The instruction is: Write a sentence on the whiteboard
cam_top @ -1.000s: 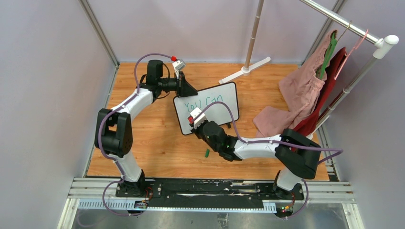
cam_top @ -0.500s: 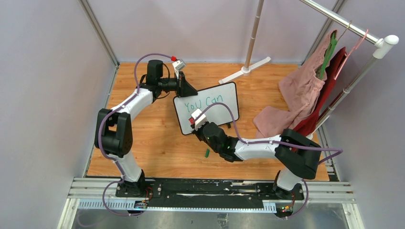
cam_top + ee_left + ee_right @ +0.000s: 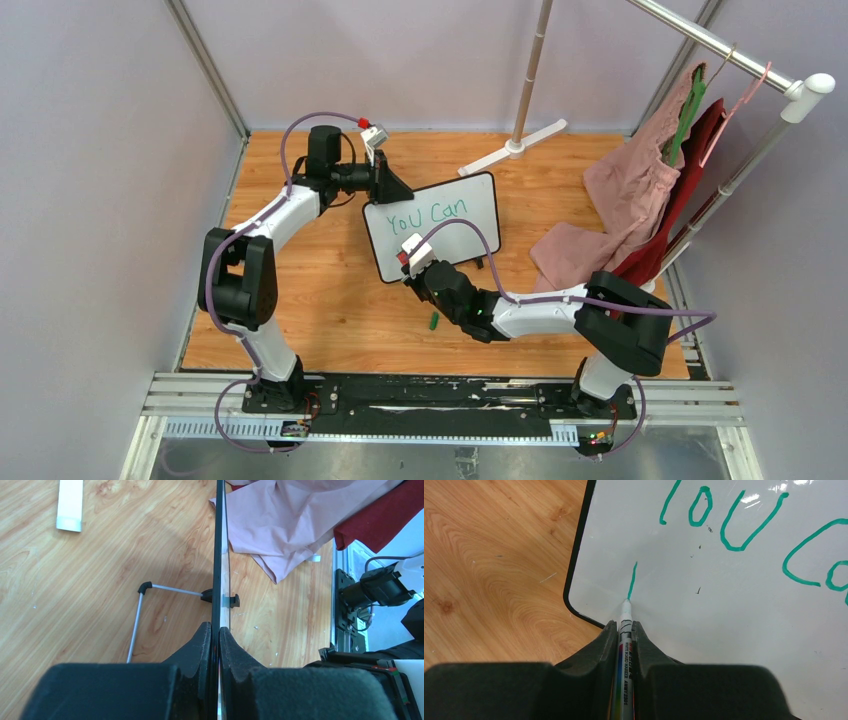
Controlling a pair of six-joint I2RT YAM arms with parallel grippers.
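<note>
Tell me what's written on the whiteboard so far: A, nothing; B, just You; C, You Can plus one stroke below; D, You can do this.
C: the whiteboard shows the green words You Can, and the marker tip sits at the foot of a single stroke under them.

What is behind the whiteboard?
A thin wire prop stands behind the whiteboard on the wooden table. From above, the board itself hides that spot.

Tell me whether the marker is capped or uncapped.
Uncapped: the marker shows a bare tip touching the whiteboard at the end of a green stroke.
</note>
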